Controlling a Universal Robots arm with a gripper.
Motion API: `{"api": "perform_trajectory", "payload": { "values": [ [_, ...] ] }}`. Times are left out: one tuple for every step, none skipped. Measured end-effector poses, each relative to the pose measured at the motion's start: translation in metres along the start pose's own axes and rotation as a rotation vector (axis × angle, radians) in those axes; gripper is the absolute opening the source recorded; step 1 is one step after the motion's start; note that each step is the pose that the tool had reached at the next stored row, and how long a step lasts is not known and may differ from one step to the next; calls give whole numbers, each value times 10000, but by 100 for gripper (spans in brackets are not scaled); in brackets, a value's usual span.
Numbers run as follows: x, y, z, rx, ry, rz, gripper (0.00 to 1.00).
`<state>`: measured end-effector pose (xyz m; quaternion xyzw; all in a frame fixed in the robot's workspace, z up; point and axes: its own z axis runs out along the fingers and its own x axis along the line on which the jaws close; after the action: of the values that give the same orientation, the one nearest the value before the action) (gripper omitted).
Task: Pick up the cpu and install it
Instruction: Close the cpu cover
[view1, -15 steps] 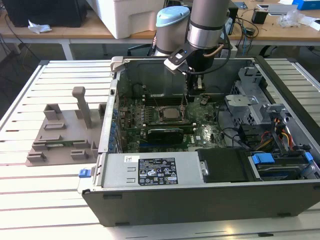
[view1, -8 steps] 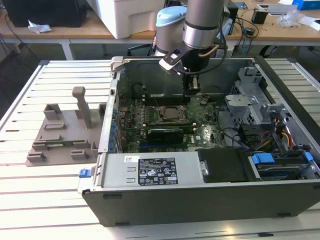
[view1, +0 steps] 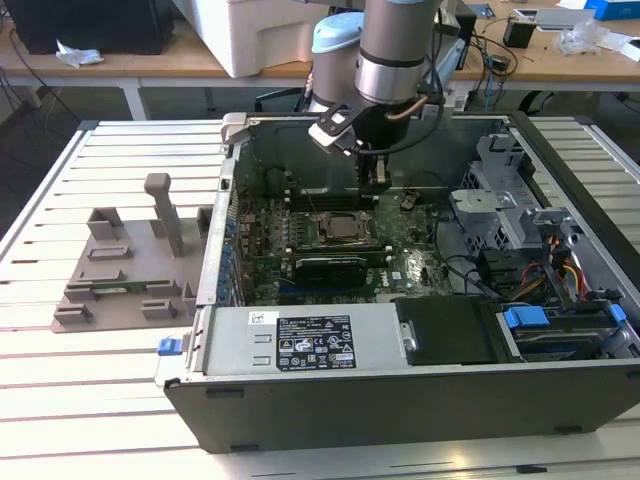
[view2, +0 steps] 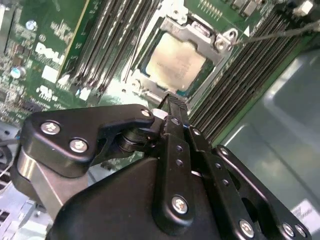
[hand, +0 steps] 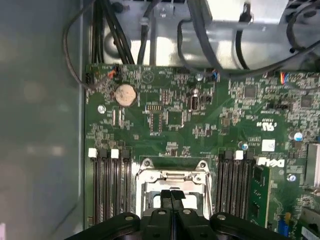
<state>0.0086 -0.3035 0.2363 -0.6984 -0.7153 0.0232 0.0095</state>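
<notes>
On the exterior view's left, a set of grey blocks (view1: 120, 265) sat on the slatted surface (view1: 100, 400), apart from the open computer case (view1: 400, 410) lying beside them. Inside the case, the green circuit board (view1: 420, 265) lay flat. The cpu (view1: 340, 228) sat in its socket (hand: 172, 175) near the middle of that board. In the second wrist view the cpu (view2: 177, 62) showed its pale metal top, ringed by the socket's silver frame, with rows of dark memory slots (view2: 115, 40) on both sides.

Just toward the exterior view's right of the cpu, the arm (view1: 395, 50) reached down into the case. Its gripper (view1: 377, 185) hung above the board, close to the socket. In both wrist views the gripper (hand: 171, 194) (view2: 175, 101) was closed, its two black fingers (hand: 165, 200) pressed together with nothing between them, and their tips were over the socket's edge without touching the cpu.

Nearer the camera, a grey box (view1: 300, 340) with a label ran along the case's front wall. Farther to the exterior view's right stood a metal drive cage (view1: 500, 200) and a blue tab (view1: 525, 318).
</notes>
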Motion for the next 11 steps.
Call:
{"api": "perform_trajectory", "payload": {
  "values": [
    [2, -43, 37, -1, 1, 0, 11],
    [4, -87, 70, -1, 1, -1, 11],
    [5, -119, 92, -1, 1, 1, 11],
    [6, -146, 111, -1, 1, 0, 11],
    [9, -221, 158, 0, 1, 1, 11],
    [10, -276, 189, 0, 0, -1, 11],
    [12, -338, 215, -1, 1, -1, 11],
    [13, -370, 226, -1, 1, -1, 11],
    [15, -429, 249, -1, 1, 0, 11],
    [17, -479, 273, -1, 0, 0, 11],
    [18, -509, 290, -1, 1, 0, 11]
  ]
}}
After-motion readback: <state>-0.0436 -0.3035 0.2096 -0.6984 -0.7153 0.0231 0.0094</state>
